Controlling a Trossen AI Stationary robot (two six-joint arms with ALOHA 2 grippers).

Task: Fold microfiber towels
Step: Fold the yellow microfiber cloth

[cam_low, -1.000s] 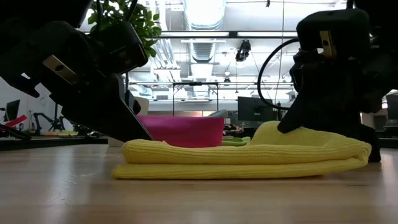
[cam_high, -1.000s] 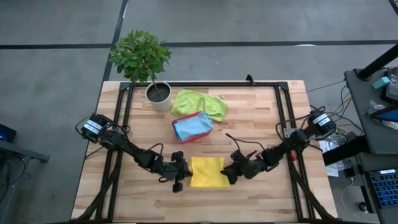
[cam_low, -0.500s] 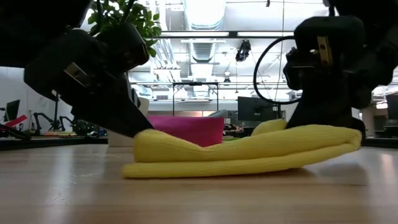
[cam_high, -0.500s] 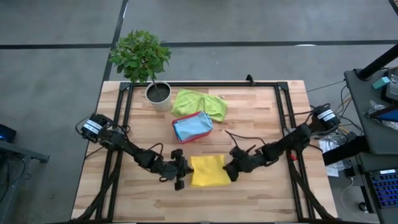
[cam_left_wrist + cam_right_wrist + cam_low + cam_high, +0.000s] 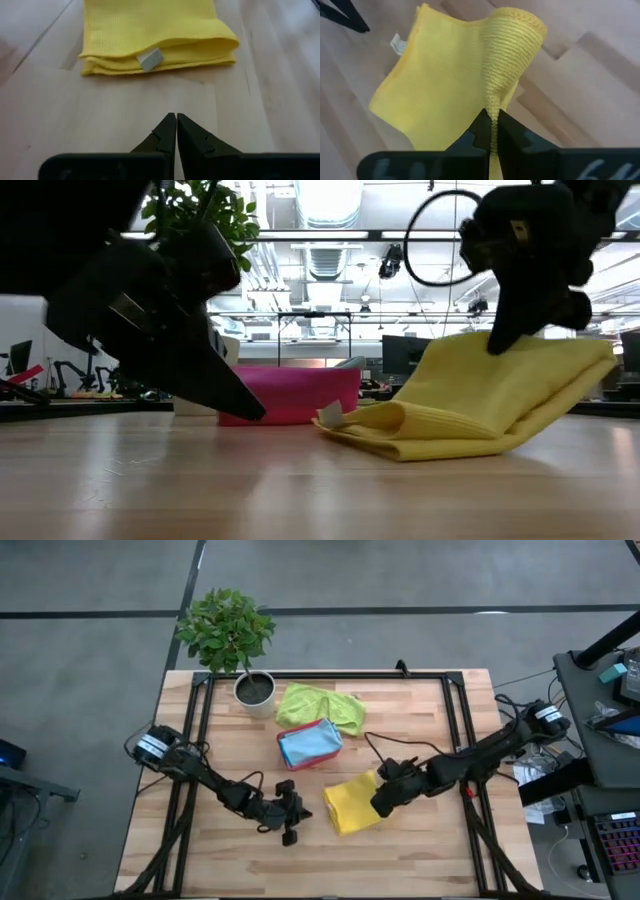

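Right gripper [image 5: 381, 802]: pinched tight on one edge of the folded yellow towel [image 5: 352, 806], lifting that side while the far side rests on the table [image 5: 430, 720].
Left gripper [image 5: 291, 829]: fingers pressed together on nothing, tips low over the wood, just beside the yellow towel and apart from it.
Towel detail: a small white tag [image 5: 150, 59] shows at the layered edge facing the left gripper.
Pink tray [image 5: 309, 744]: behind the yellow towel; a teal-blue towel [image 5: 311, 741] lies folded inside it.
Lime green towel [image 5: 321, 708]: crumpled on the table, just behind the tray.
Potted plant [image 5: 228, 632]: at the far left corner.
Hard to make out: in the low view both arms are dark silhouettes, and the tray is partly hidden by the left arm.
Surface: light wooden planks in a black frame.
Room: grey floor; a long hall with ceiling lights and desks with monitors beyond.
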